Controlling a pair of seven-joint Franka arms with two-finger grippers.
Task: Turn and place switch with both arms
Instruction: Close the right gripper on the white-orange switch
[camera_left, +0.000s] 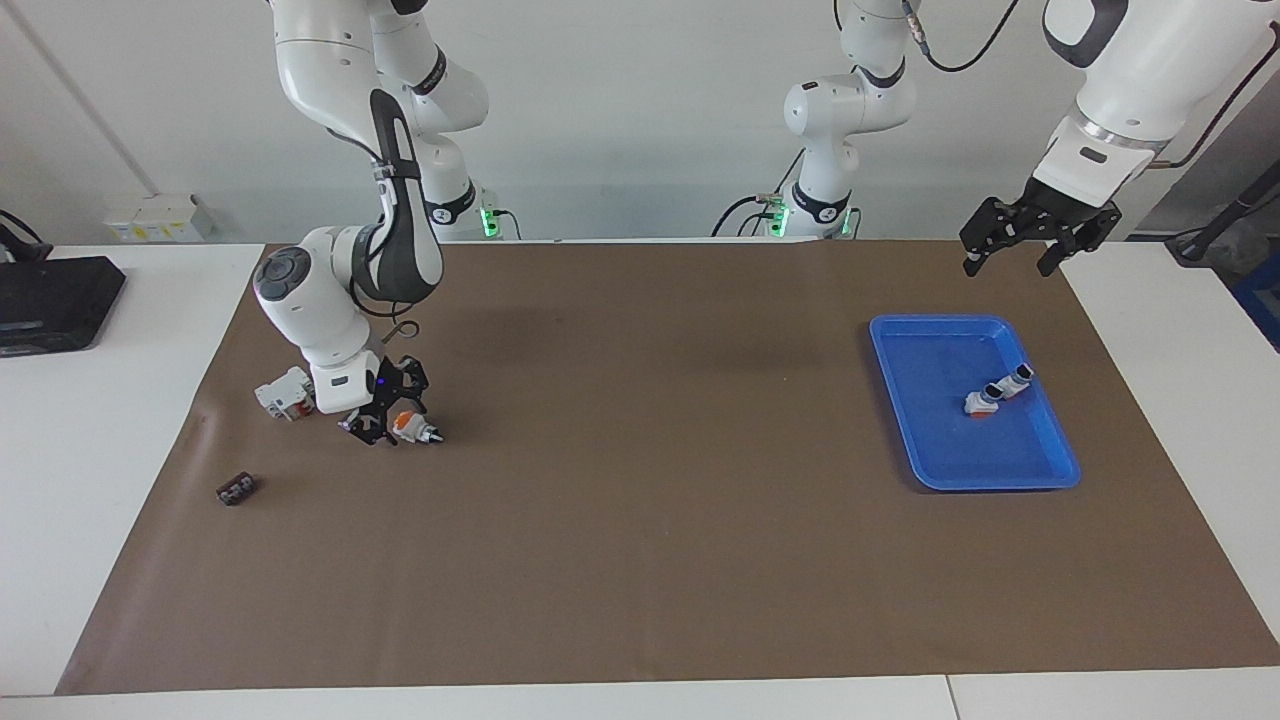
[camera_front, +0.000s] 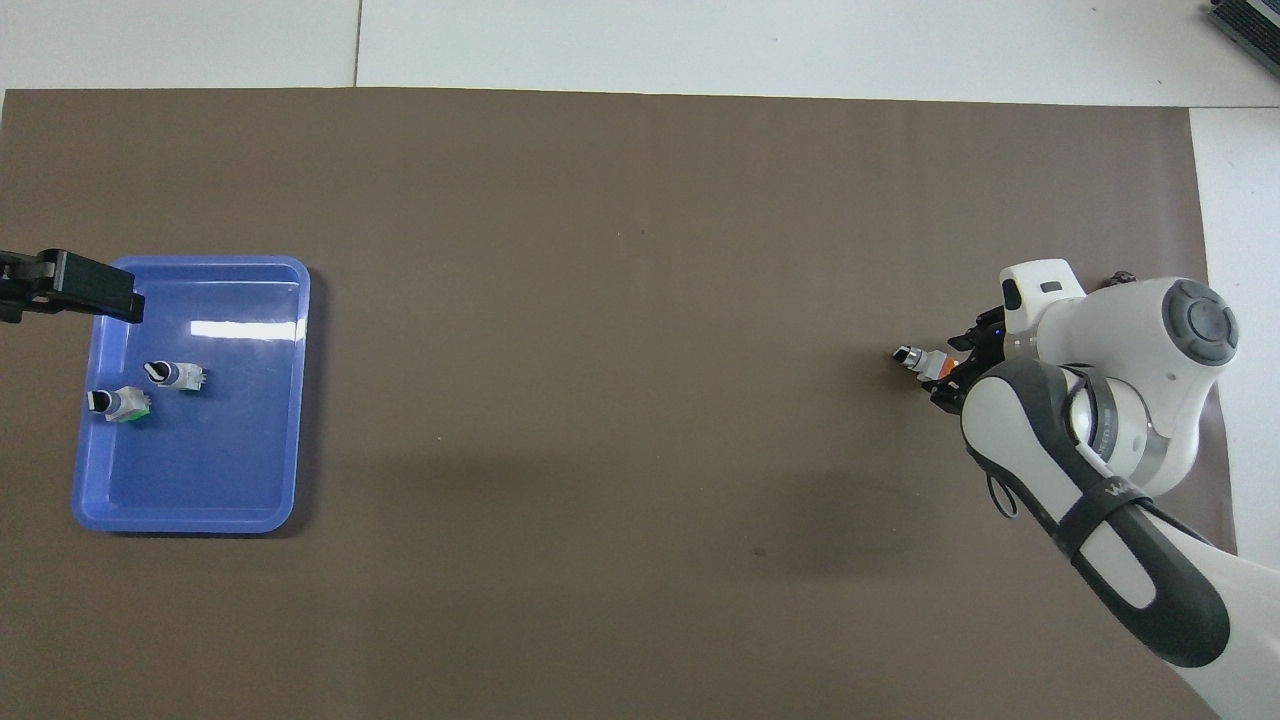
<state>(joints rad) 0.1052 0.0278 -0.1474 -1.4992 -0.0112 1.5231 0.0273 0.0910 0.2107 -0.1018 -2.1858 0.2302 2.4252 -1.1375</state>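
Right gripper (camera_left: 392, 418) down at the mat toward the right arm's end of the table, its fingers set about the orange-and-white body of the switch (camera_left: 413, 427), which lies on its side with the knob tip left clear — whether the grip is firm cannot be told. Left gripper (camera_left: 1035, 238), jaws open, waits above the mat near the blue tray (camera_left: 1040, 476) — presumably the drop-off, as two similar switches (camera_left: 997, 390) lie there.

Right gripper (camera_left: 392, 420) at switch (camera_left: 412, 428), left gripper (camera_left: 1010, 258) waiting above mat (camera_left: 640, 560)
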